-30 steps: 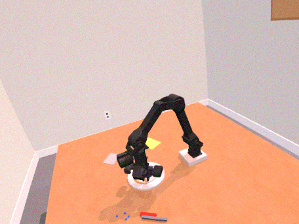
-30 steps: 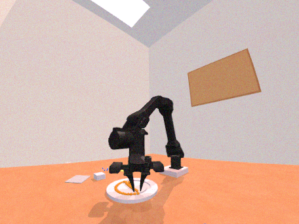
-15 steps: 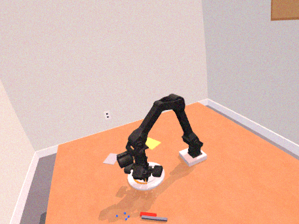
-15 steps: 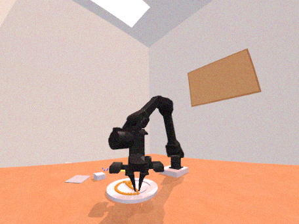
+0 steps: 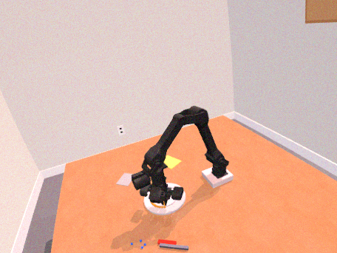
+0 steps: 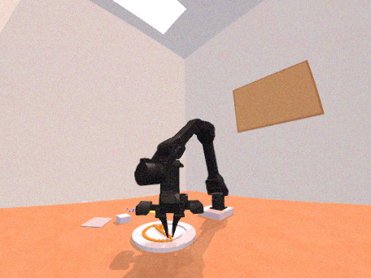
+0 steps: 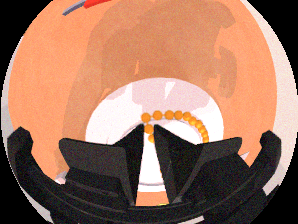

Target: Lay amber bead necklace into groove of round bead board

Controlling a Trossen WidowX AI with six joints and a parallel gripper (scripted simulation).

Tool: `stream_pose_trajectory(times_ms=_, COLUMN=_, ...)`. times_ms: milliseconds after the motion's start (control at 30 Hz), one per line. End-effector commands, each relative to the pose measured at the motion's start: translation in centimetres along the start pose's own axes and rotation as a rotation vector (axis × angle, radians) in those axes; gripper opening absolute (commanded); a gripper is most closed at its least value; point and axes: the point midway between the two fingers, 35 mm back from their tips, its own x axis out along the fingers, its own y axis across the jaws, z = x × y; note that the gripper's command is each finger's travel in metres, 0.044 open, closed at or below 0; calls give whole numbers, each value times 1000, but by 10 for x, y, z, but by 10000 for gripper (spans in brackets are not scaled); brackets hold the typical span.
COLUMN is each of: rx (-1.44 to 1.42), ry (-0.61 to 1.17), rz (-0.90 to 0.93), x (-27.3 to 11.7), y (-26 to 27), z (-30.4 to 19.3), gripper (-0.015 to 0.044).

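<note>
The round white bead board [image 5: 179,204] [image 6: 188,239] [image 7: 107,117] lies flat under the arm. The amber bead necklace [image 5: 158,206] [image 6: 159,241] [image 7: 178,115] lies on it. One part curves around one side along the groove; another strand runs slantwise across the inside, making a corner at the fingertips. The other side of the groove shows no beads in the exterior view. My gripper [image 5: 164,202] [image 6: 170,236] [image 7: 149,128] points down, low over the board, shut on the necklace at that corner. The fingers hide part of the inner strand in the wrist view.
A red bar [image 5: 167,242] [image 7: 97,3] and a grey bar [image 5: 174,246] [image 7: 74,8] lie beside several small blue pieces [image 5: 140,240]. A yellow sheet [image 5: 172,161], a pale sheet [image 5: 124,179] [image 6: 97,222] and a white block [image 6: 123,219] lie around the board.
</note>
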Motion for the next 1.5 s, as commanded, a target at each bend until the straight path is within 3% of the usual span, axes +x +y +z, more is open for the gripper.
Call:
stream_pose_trajectory(times_ms=0, rx=0, ry=0, rz=0, x=0, y=0, z=0, gripper=0)
stream_pose_trajectory(times_ms=1000, rx=-6, ry=-3, rz=0, x=3, y=15, z=6, gripper=0)
stream_pose_trajectory(times_ms=1467, rx=-10, ry=-5, rz=-2, x=-3, y=14, z=6, gripper=368)
